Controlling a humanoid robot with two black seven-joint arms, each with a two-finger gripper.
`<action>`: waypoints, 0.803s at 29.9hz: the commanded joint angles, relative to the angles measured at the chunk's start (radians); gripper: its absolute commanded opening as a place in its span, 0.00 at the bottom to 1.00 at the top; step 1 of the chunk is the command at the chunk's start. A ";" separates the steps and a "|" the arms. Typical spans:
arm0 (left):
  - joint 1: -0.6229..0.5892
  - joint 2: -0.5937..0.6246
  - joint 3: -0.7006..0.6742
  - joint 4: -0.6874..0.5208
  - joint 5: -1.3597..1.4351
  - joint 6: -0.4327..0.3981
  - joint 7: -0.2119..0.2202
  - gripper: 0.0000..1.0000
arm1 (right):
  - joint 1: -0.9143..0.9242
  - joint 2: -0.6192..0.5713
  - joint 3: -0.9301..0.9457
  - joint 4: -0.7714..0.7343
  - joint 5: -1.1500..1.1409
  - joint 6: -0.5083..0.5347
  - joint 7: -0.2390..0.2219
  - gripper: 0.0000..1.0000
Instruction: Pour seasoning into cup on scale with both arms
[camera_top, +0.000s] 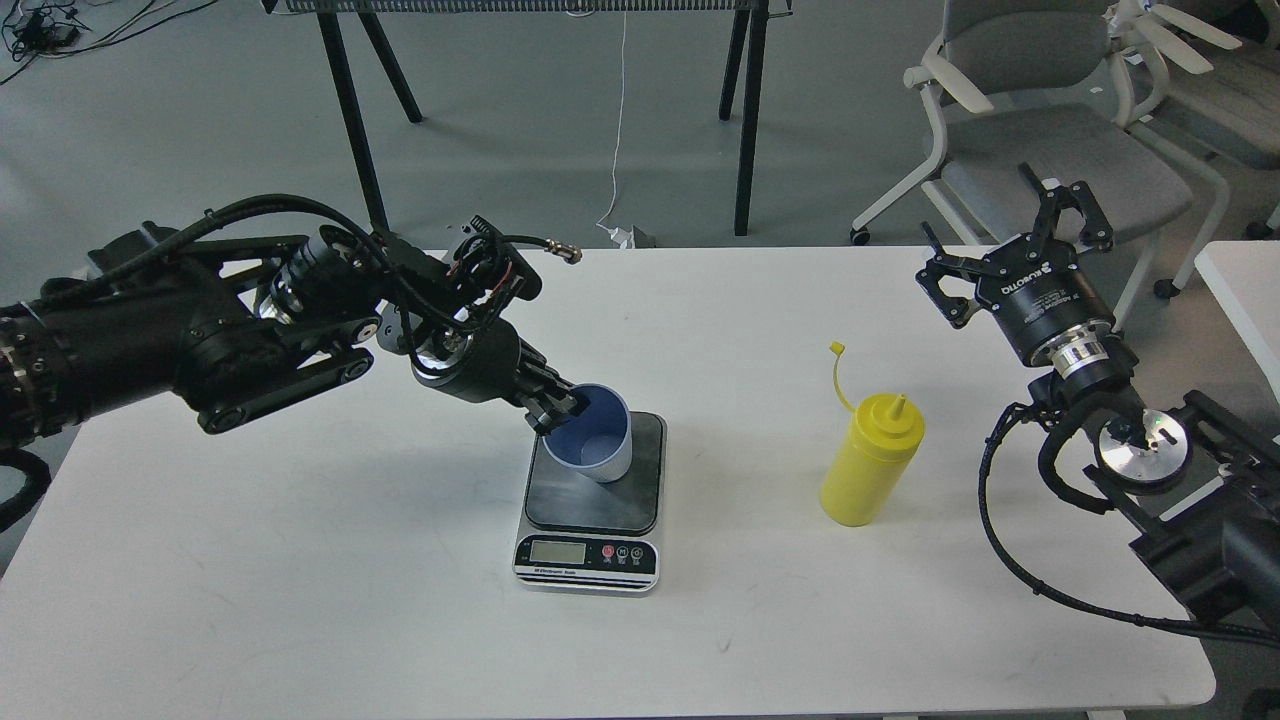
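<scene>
The pale blue ribbed cup (598, 448) stands almost upright on the dark platform of the scale (592, 500), near its back left part. My left gripper (558, 407) is shut on the cup's left rim, one finger inside. The yellow squeeze bottle (868, 460) stands upright on the table to the right of the scale, cap hanging open on its tether. My right gripper (1010, 225) is open and empty, raised above the table's far right edge, well right of the bottle.
The white table (300, 560) carries only the scale, cup and bottle. Grey office chairs (1040, 120) stand behind the right arm. Black trestle legs (745, 110) and a white cable are on the floor beyond the table.
</scene>
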 joint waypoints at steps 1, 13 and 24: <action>-0.001 0.004 0.000 0.000 -0.005 0.000 0.000 0.34 | -0.002 0.000 0.000 0.000 0.000 0.000 0.000 0.99; -0.047 0.036 -0.015 0.015 -0.103 0.000 0.000 0.86 | -0.013 -0.003 -0.002 0.010 0.000 0.000 0.000 0.99; -0.187 0.190 -0.023 0.021 -0.369 0.000 0.000 0.95 | 0.020 -0.093 -0.002 0.080 0.005 0.000 -0.008 0.99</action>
